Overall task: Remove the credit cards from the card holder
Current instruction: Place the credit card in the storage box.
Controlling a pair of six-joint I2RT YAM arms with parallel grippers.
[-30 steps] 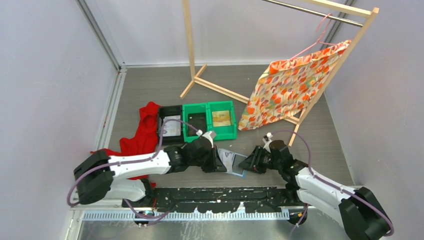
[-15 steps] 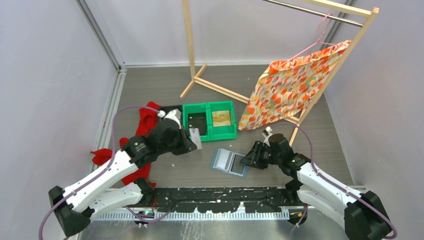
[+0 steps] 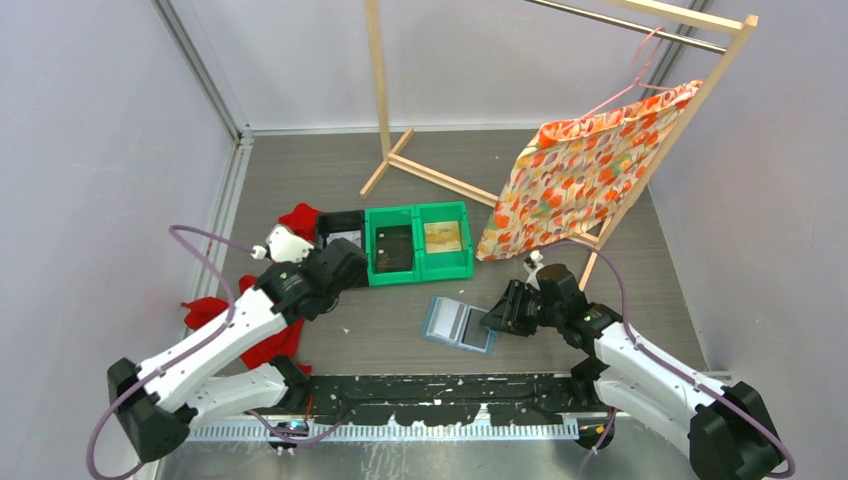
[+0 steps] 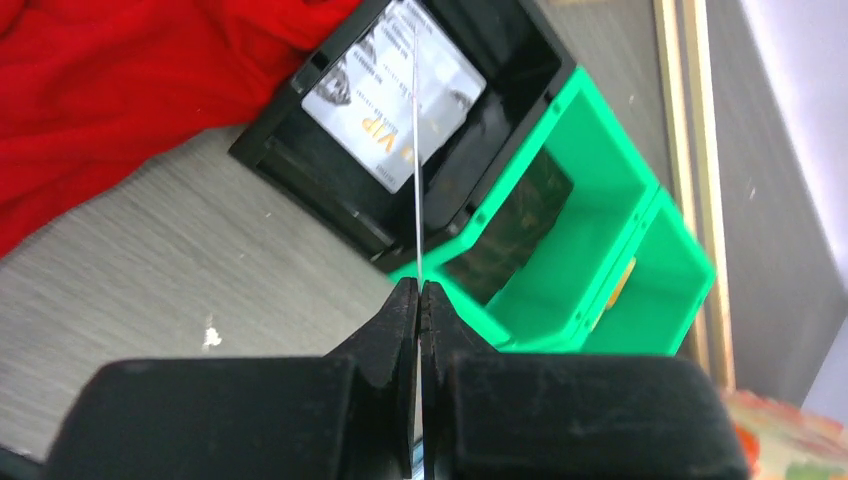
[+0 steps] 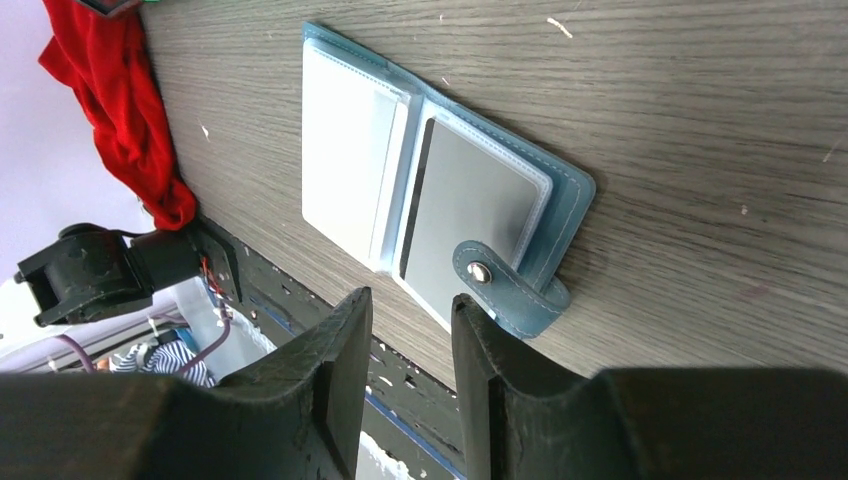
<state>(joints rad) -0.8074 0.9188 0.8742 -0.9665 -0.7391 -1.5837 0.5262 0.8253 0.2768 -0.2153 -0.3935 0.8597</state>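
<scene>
Though shut on one card (image 4: pixel 417 240) held edge-on near black bin (image 4: pixel 310 190), left pincer (image 4: pixel 418 290) well apart from holder (image 5: pixel 345 150). Nearer: right pincer (image 5: pixel 410 305), part open, empty, just beside tab (image 5: pixel 505 290); holder open on counter (image 5: pixel 700 150), grey card (image 5: pixel 470 215) pocketed, long axis toward pincer.

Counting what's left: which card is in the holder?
The grey card with a dark stripe, in the tab-side pocket of the card holder. The VIP card lies in the black bin; a third card is pinched in the left gripper.
</scene>
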